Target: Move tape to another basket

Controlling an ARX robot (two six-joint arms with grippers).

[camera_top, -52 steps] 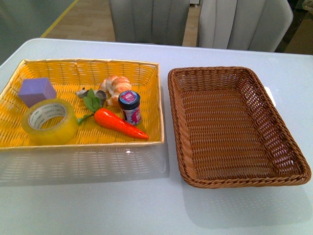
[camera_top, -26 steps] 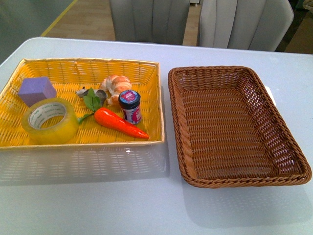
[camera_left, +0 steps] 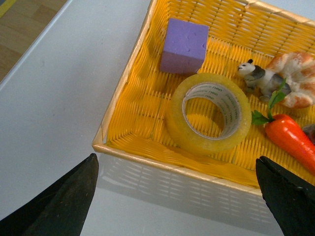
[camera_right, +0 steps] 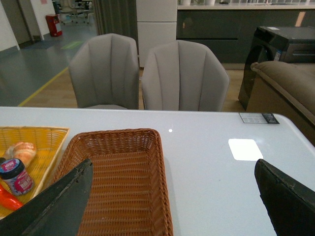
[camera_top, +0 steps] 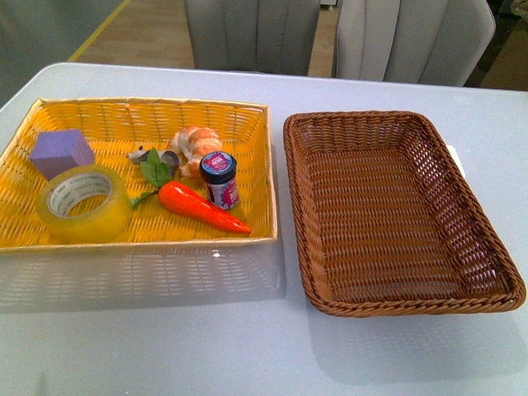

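While the tape (camera_top: 84, 204) lies flat, core upward, in the 8 o'clock corner of the yellow basket (camera_top: 148, 106) as the front view shows it, nothing has hold of it. The left gripper (camera_left: 175, 158) hangs just outside that basket's near rim with its jaws spread wide. The right gripper (camera_right: 173, 164), equally spread and empty, looks over the brown basket (camera_top: 396, 124), which sits at 3 o'clock of the yellow one. The step in hand, as I judge it, is the left arm's reach and grasp. To do it well, the gripper should come down on the roll from above, with one finger in the open core and the other outside the wall at the roll's 6 o'clock side. A purple block (camera_top: 62, 153) stands close at the roll's 11 o'clock and a carrot (camera_top: 202, 208) lies at its 3 o'clock, so taking that near wall keeps the fingers clear of both. The glossy wall may slip, so a firm, centred pinch seems prudent, followed by a straight lift above the rim before any swing toward 3 o'clock.
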